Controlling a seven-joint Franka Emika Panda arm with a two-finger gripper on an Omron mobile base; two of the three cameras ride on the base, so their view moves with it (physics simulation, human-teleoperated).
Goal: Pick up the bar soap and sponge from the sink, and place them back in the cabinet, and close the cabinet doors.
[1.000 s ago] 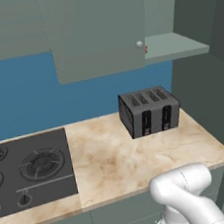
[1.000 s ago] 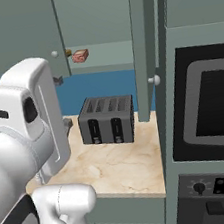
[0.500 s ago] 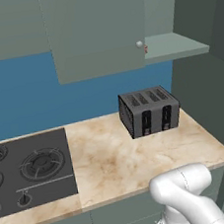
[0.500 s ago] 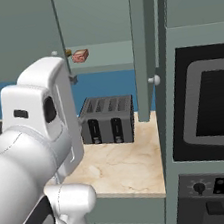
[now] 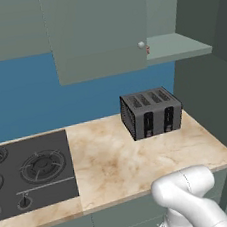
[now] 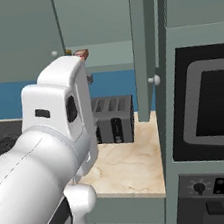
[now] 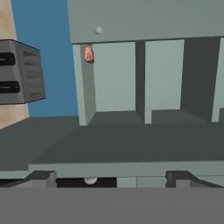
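Well apart: bar soap (image 7: 88, 54) on cabinet (image 7: 131, 78) shelf, tool (image 7: 109, 177) empty

My arm (image 6: 62, 141) rises in front of the counter (image 5: 117, 165). On that counter the toaster (image 5: 150, 112) stands at the back, right of the stovetop (image 5: 27, 171). Above it hangs the cabinet (image 5: 177, 44), the bar soap (image 6: 80, 54) on its shelf, one of the cabinet doors (image 5: 97, 29) to the left. The oven (image 6: 208, 100) sits right of the counter.

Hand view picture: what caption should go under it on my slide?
Looking into the open cabinet: the pinkish bar soap sits on its shelf, with the dark toaster off to one side.
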